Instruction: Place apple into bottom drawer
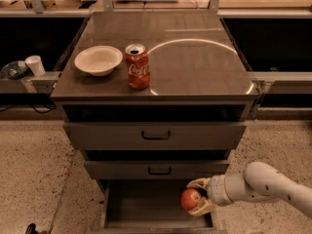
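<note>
**Q:** Fig., lower right of frame: what is shown?
**A:** The gripper (194, 198), on a white arm (265, 184) that enters from the right edge. Its fingers (203, 208) are clenched on the apple (190, 199), one above the fruit and one below.

**Q:** Apple posn. w.r.t. the drawers?
**A:** The apple is at lower centre-right of the frame, over the right part of the bottom drawer (141, 204). This drawer is pulled out, w/ its flat floor exposed. Whether the apple touches that floor: cannot tell.

**Q:** The other drawers?
**A:** There are two wider ones above, both shut: the top drawer (97, 136) and the middle drawer (117, 170). Each has a dark bar handle at centre. The gripper is below the middle drawer's front, near its right end.

**Q:** Items on the bench (195, 67)?
**A:** A white bowl (98, 60) stands upright at upper left. Just beside it, to its right, is a red Coca-Cola can (137, 66), also upright. Bowl and can are well apart from the apple. A bright curved reflection runs across the centre-right of the bench top.

**Q:** Anything off the bench?
**A:** A white cup (35, 65) is at the left edge of the frame, on a lower ledge, w/ a dark round item next to it that is too unclear to name. A speckled ground (34, 169) shows to both sides of the cabinet.
</note>
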Controlling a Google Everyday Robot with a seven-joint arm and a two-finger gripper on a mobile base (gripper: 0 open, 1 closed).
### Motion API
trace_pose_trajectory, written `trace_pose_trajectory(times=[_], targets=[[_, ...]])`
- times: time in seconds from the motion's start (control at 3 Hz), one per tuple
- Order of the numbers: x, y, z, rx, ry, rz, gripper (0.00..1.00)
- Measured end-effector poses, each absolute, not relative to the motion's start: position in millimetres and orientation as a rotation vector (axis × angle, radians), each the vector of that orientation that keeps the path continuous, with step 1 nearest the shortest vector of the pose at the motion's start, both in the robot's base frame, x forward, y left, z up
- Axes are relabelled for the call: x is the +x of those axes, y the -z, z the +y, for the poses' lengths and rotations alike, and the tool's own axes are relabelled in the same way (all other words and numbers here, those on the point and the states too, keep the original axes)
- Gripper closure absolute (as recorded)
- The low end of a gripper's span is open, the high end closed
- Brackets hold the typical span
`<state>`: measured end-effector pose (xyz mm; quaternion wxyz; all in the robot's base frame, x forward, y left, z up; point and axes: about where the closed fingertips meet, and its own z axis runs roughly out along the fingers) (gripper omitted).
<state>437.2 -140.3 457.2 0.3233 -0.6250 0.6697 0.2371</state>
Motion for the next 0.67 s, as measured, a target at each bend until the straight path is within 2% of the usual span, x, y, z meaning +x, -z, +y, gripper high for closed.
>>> trace_pose_trajectory(times=[0.67], targets=[[459, -434, -131, -1.508, -0.714, 1.694, 1.00]])
